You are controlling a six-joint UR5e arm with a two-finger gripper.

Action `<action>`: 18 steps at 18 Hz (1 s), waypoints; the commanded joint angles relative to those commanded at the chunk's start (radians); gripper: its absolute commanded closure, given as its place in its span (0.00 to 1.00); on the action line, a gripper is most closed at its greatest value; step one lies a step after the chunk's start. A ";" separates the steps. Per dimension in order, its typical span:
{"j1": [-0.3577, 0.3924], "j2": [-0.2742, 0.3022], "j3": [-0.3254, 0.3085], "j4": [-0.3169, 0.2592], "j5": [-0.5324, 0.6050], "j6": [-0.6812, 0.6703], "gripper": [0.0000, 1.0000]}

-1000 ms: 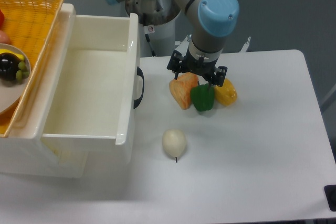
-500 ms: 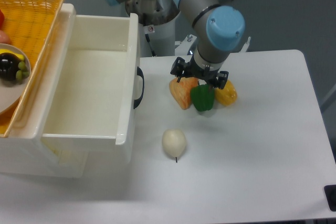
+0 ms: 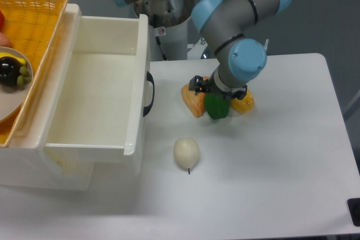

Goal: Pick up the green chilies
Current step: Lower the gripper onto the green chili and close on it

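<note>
The green chilies (image 3: 217, 108), a small glossy dark-green pepper-shaped toy, sit on the white table between an orange piece (image 3: 192, 101) and a yellow pepper toy (image 3: 243, 103). My gripper (image 3: 218, 95) is straight above the green toy and still well clear of it, covering its top. The jaws look open above it. The fingertips are hidden by the wrist, so I cannot see contact.
A cream egg-shaped item (image 3: 186, 153) lies in front of the group. A white open drawer bin (image 3: 139, 88) with a black handle stands to the left. A yellow basket (image 3: 34, 9) holding a plate with a dark fruit (image 3: 9, 72) sits at the far left.
The arm has swung and the gripper has come down but is still in the air above the three toys. The toys have not moved.
</note>
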 joint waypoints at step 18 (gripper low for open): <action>0.034 -0.101 0.008 0.083 0.005 0.003 0.00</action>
